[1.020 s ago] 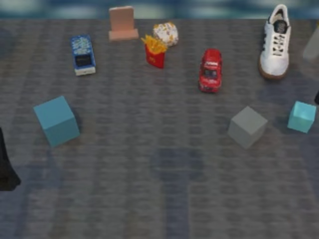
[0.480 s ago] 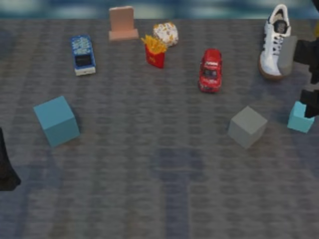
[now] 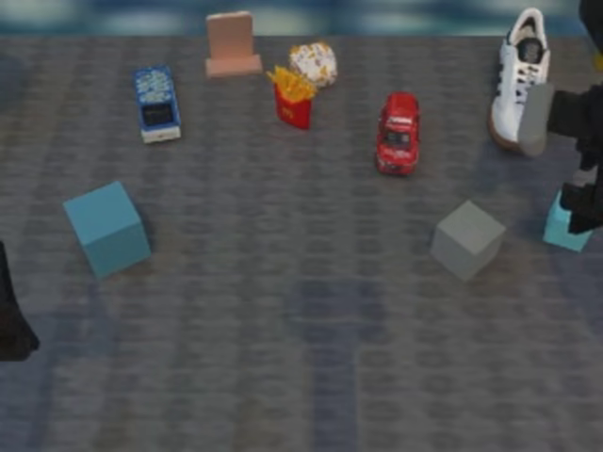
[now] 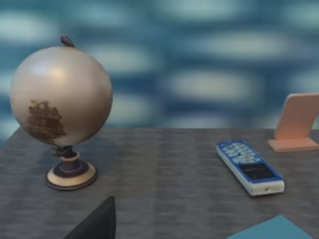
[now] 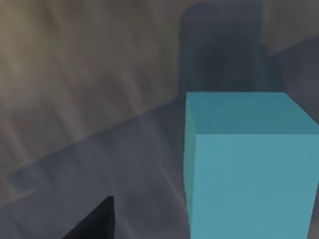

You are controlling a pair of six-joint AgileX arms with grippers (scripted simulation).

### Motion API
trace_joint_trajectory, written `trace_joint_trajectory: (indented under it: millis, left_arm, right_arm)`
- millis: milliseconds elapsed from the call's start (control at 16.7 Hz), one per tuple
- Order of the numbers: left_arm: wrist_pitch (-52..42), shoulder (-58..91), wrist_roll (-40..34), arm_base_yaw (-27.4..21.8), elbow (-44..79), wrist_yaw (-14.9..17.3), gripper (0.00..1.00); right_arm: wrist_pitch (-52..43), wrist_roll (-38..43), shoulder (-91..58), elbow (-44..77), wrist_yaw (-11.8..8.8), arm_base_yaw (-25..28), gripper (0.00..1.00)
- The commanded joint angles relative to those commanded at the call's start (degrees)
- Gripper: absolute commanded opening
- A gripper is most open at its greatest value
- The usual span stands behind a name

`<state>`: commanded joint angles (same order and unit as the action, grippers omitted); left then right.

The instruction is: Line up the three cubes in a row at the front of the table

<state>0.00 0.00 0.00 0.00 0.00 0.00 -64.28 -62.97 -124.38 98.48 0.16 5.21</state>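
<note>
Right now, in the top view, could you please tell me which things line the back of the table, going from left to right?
blue remote → tan upright block → fries carton → wrapped burger → red toy car → white sneaker

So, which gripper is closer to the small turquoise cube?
The right. The right gripper hangs right over the small turquoise cube at the table's right edge; the left gripper sits parked at the far left edge.

Open table (image 3: 311, 311) spans the front; the grey cube (image 3: 466, 238) and shoe (image 3: 518, 75) flank the small turquoise cube (image 3: 563, 229).
</note>
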Motion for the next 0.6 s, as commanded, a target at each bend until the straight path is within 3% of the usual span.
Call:
trace_joint_trajectory:
  millis: [300,600]
  left_arm:
    - [0.0,0.0,0.0,0.0,0.0,0.0,1.0]
    - [0.0,0.0,0.0,0.0,0.0,0.0,1.0]
  right_arm:
    - [11.7,0.2,-3.9,-7.2,0.0,0.1,1.0]
    - [13.2,0.2,-4.6,-8.4,0.0,0.1,1.0]
